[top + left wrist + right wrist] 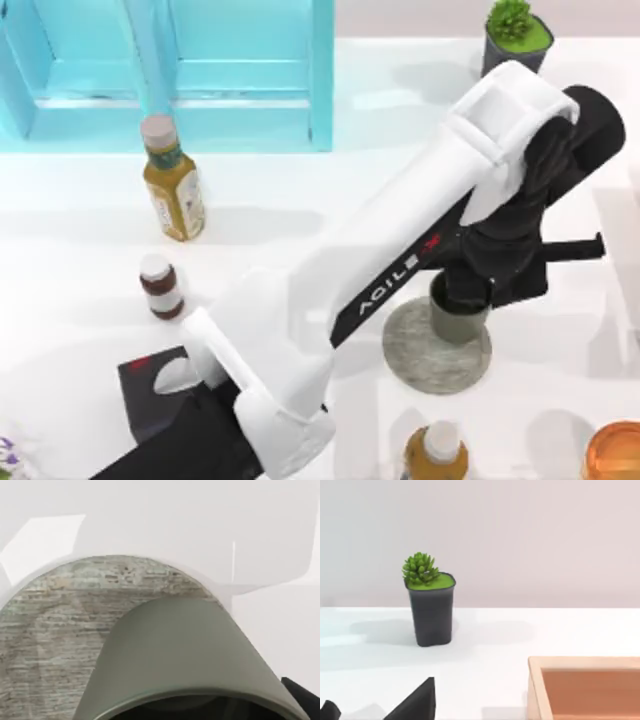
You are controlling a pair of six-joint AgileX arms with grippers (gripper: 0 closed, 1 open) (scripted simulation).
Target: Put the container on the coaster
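Olive-grey container (458, 322) on coaster (420, 365) far edge

A turquoise wooden rack (180, 70) stands at the far left of the white table (80, 300); a tall amber bottle with a white cap (172, 180) stands just in front of it; a small dark-red bottle with a white cap (160, 286) stands nearer; a black box (150, 392) lies at the near left; a dark square plant pot with a green succulent (515, 38) stands far right; another amber white-capped bottle (437, 452) and an orange round object (612, 452) sit at the near edge; a shallow wooden tray (585, 687) appears in the right wrist view.
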